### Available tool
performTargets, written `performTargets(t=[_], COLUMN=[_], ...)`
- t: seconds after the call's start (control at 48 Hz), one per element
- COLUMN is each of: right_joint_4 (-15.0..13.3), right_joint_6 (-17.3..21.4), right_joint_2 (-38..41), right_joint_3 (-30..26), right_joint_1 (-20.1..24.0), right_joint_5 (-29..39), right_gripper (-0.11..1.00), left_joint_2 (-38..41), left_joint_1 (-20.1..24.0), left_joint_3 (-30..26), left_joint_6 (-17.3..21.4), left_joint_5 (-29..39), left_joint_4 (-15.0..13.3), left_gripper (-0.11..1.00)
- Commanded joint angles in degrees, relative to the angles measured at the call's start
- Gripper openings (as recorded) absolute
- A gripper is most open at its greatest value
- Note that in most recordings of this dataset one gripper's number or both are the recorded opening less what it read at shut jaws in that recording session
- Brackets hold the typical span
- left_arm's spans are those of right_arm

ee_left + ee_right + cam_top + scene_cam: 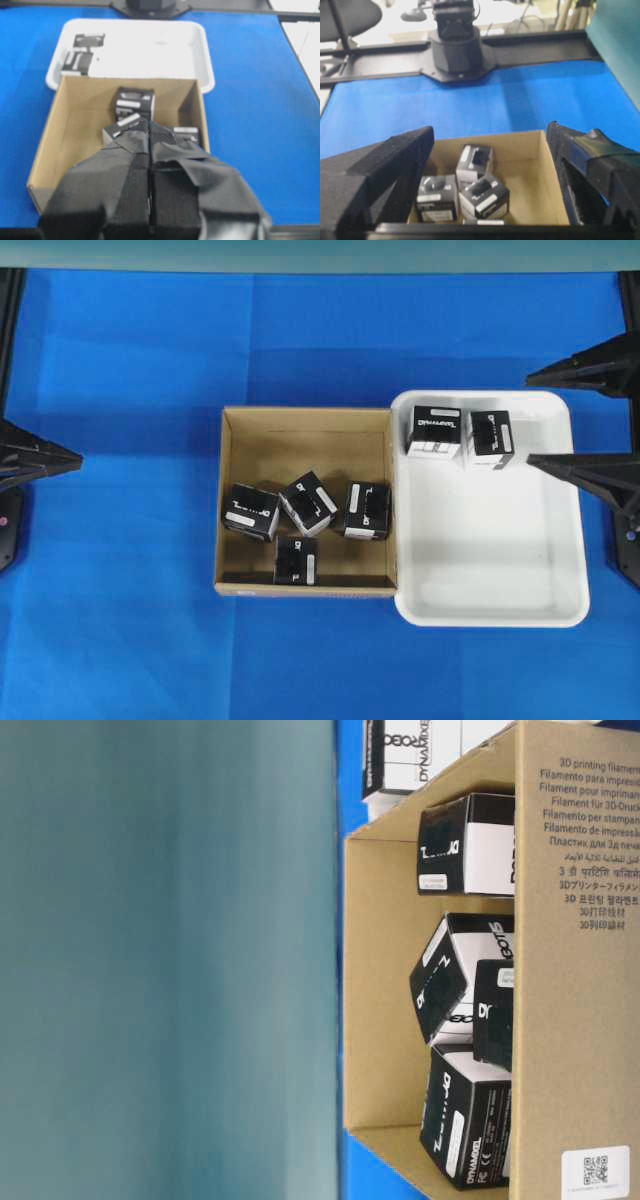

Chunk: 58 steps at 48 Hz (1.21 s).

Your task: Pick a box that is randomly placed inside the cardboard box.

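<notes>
Currently we see the cardboard box at the centre of the blue table cover, its right wall touching the white tray. Four small black boxes lie in the near half of the carton: one against the left wall, a tilted one beside it, one near the right wall, and one close to the front wall. Two more black boxes sit side by side in the far left corner of the tray.

We find the left gripper with its padded fingers pressed together, gripping nothing, poised over the left side of the table cover. At the left edge of the overhead view it sits well apart from the carton.

We find the right gripper with its fingers spread wide and nothing between them. Its camera looks across the tray toward the carton, where three black boxes show between the fingers.
</notes>
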Motion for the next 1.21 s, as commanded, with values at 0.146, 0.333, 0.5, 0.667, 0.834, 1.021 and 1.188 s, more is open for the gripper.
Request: performTargets(t=[0.146, 0.333, 0.5, 0.667, 0.834, 1.021, 1.188], right_joint_4=[-0.18, -0.18, -0.18, -0.18, -0.18, -0.18, -0.18], right_joint_6=[-0.70, -0.70, -0.53, -0.53, -0.62, -0.18, -0.53], right_joint_2=[-0.35, -0.35, -0.44, -0.44, -0.53, -0.53, -0.62], right_joint_3=[0.18, 0.26, 0.35, 0.35, 0.44, 0.35, 0.79], right_joint_1=[0.09, 0.09, 0.09, 0.09, -0.09, -0.09, -0.18], right_joint_5=[0.00, 0.09, -0.26, 0.09, 0.09, -1.05, -0.79], right_gripper=[0.95, 0.95, 0.95, 0.95, 0.95, 0.95, 0.95], left_joint_2=[-0.62, -0.35, -0.35, 0.70, 1.58, 2.55, 2.37], left_joint_1=[-0.18, -0.53, -0.62, -0.62, -0.97, -1.67, -1.67], left_joint_3=[-1.58, -1.41, -1.49, -1.14, -0.88, -0.70, -0.79], left_joint_6=[-0.18, -0.09, -0.09, 0.09, 0.97, 2.02, 2.02], left_joint_5=[-2.20, -2.64, -5.54, -9.32, -9.49, -9.84, -9.93], left_joint_4=[0.18, 0.18, 0.18, 0.18, 0.18, 0.18, 0.18], left_gripper=[-0.07, -0.07, -0.07, -0.07, -0.07, -0.07, -0.07])
